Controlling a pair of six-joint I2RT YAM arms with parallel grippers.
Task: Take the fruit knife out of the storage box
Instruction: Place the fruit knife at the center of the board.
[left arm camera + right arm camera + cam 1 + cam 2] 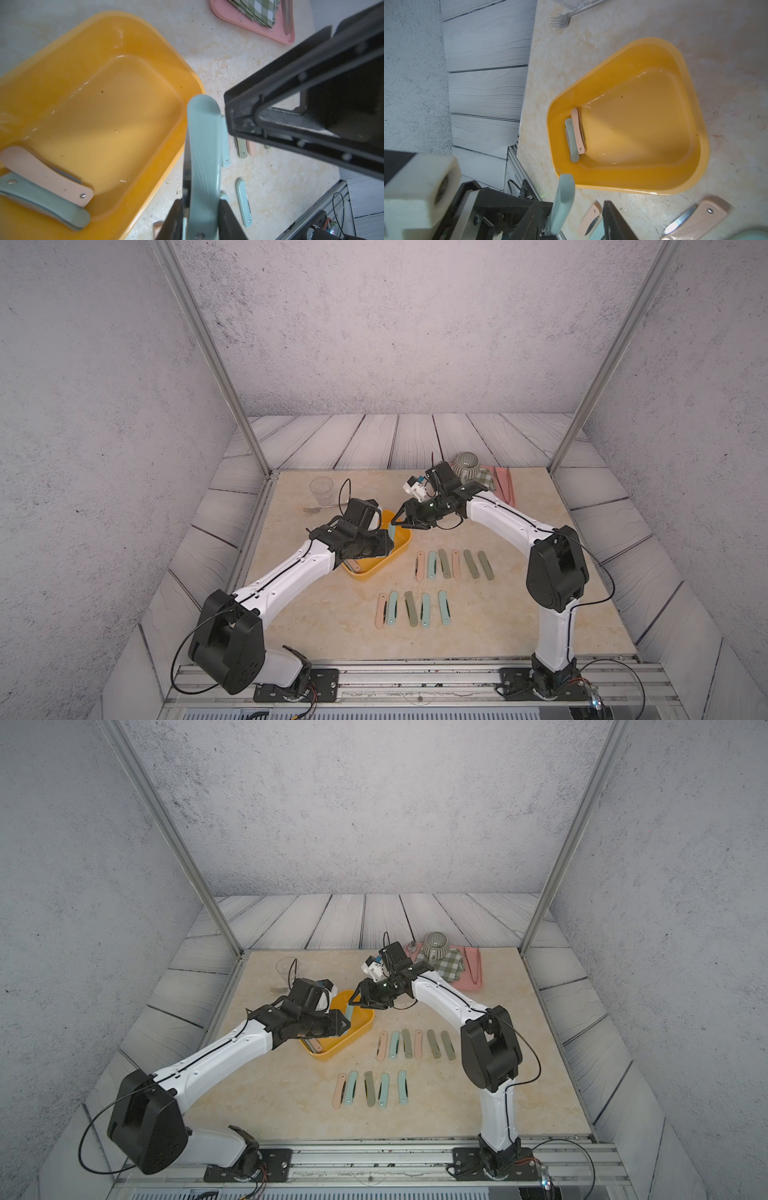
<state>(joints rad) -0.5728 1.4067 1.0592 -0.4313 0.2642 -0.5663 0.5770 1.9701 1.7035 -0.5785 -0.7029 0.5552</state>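
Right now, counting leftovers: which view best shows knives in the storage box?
Right wrist view: pink knife and green knife lie uncropped in the storage box. Left wrist view crops them; in both top views the left arm hides most.

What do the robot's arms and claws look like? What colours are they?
The left arm and the right arm have smooth white shells with chunky black rounded joints. Thin black cables loop alongside them. The left claw and right claw are black, with flat triangle-shaped fingers. A white camera block sits on the right wrist, beside a tiny green light.
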